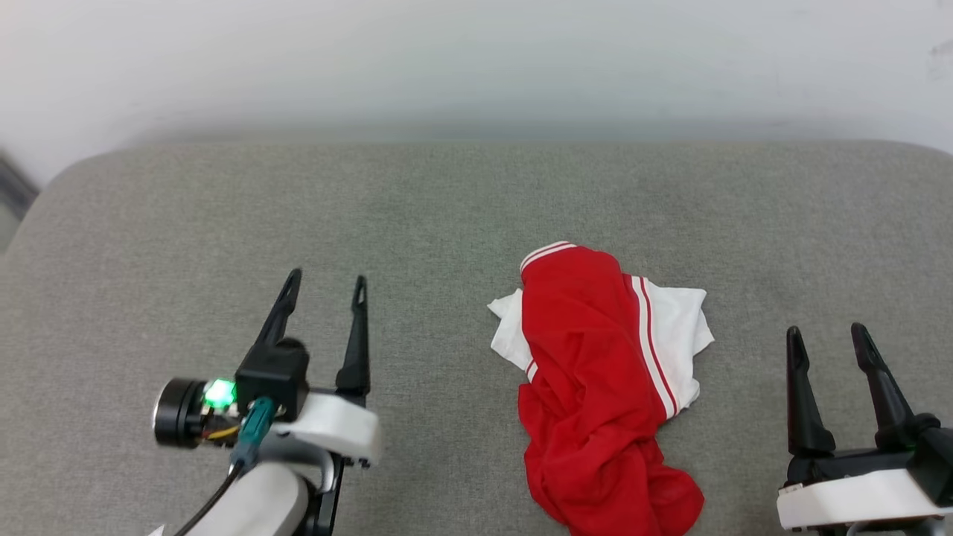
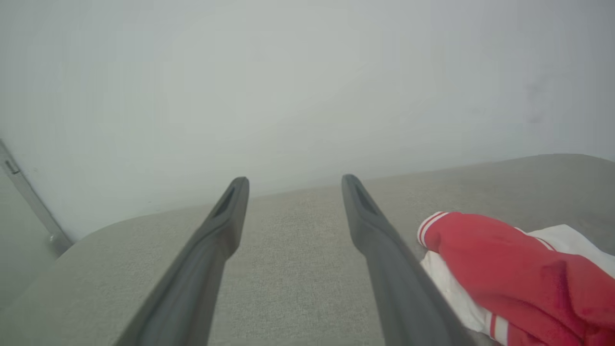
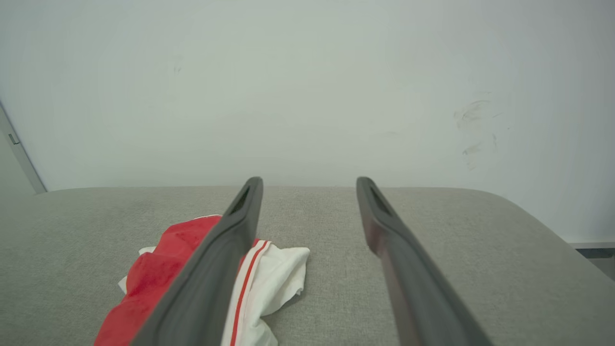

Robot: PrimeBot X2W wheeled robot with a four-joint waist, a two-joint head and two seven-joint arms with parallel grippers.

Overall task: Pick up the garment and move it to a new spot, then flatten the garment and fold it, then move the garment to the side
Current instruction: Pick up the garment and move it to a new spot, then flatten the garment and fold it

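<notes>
The garment [image 1: 595, 380] lies crumpled in a heap on the grey padded surface, right of centre: red cloth with white sleeves and red-and-white striped trim. No print shows. My left gripper [image 1: 327, 281] is open over bare surface to the left of the heap, well apart from it. My right gripper [image 1: 826, 331] is open to the right of the heap, also apart. In the left wrist view the garment [image 2: 509, 269] sits right of my open left gripper [image 2: 294, 180]. Seen from the right wrist, the garment [image 3: 163, 269] lies left of my open right gripper [image 3: 310, 180], partly behind one finger.
The grey padded surface [image 1: 447, 208] has rounded corners and ends at a pale wall [image 1: 476, 59] behind. A grey strip [image 2: 29, 202] runs down the wall at the left edge. Floor shows past the right corner [image 3: 596, 254].
</notes>
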